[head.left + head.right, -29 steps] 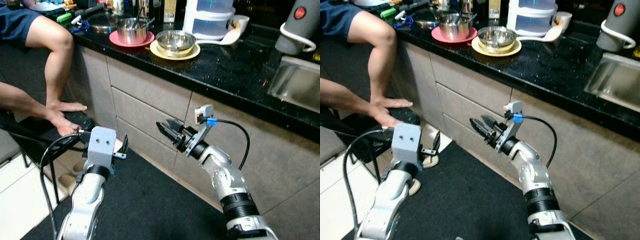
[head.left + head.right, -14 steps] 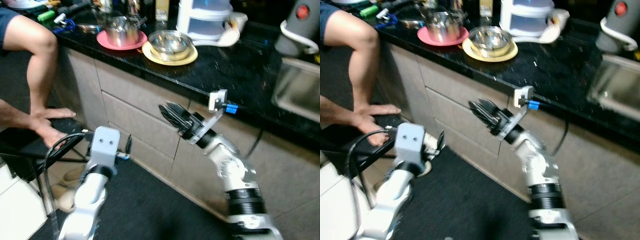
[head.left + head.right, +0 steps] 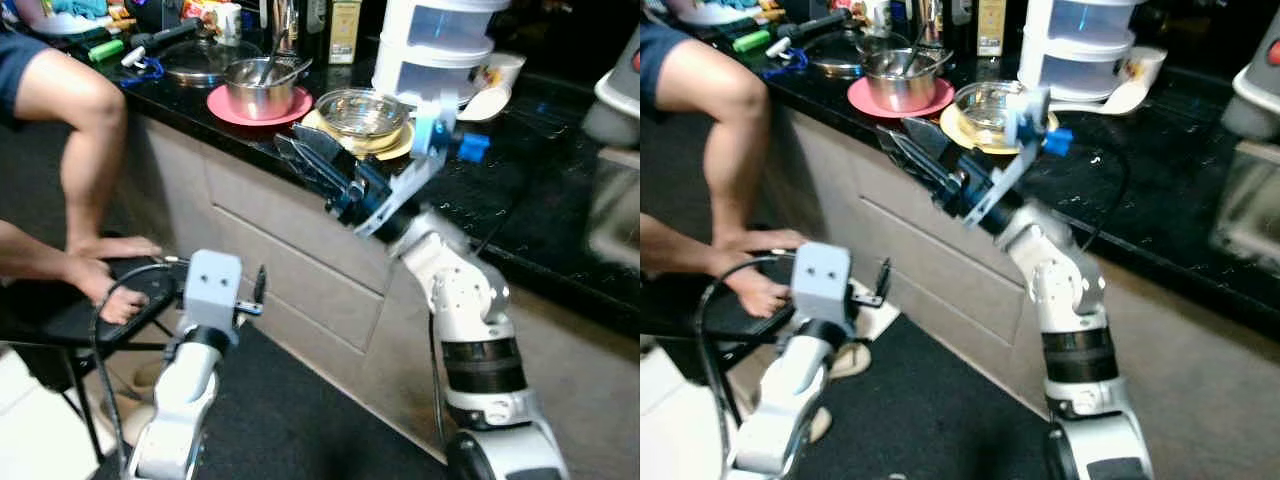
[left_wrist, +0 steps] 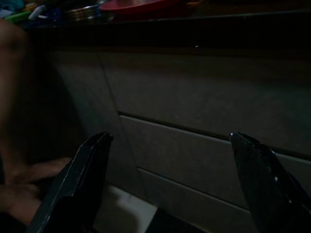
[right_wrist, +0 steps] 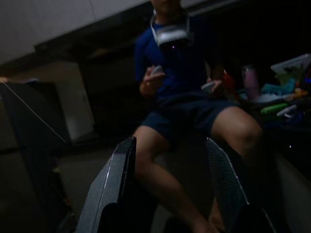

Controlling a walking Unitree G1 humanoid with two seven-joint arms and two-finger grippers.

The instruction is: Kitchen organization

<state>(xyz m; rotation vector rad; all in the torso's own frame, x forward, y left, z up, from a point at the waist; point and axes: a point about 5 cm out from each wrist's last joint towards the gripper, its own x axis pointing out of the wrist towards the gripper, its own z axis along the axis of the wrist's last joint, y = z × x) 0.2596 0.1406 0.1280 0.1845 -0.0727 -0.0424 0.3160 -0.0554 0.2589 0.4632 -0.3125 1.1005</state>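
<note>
On the black counter [image 3: 520, 190] a steel pot [image 3: 262, 88] sits on a pink plate [image 3: 232, 103]. Beside it a shiny bowl [image 3: 362, 108] rests on a yellow plate [image 3: 392, 148]. My right gripper [image 3: 295, 148] is raised to the counter's front edge, just in front of the bowl and pot, open with nothing between its fingers [image 5: 119, 174]. It points left toward a seated person [image 5: 180, 68]. My left gripper [image 3: 258, 285] hangs low before the grey drawer fronts [image 4: 194, 97], open and holding nothing.
A white stacked container [image 3: 432, 45] and a white cup [image 3: 500, 68] stand behind the bowl. A pan lid [image 3: 195, 55], bottles and clutter fill the counter's far left. A person's leg [image 3: 85, 120] hangs off the counter at left, feet on a dark chair [image 3: 60, 320]. A dark mat [image 3: 300, 430] covers the floor.
My right arm has risen from in front of the drawers up to the counter's edge by the bowl. The left arm stays low. The camera has shifted.
</note>
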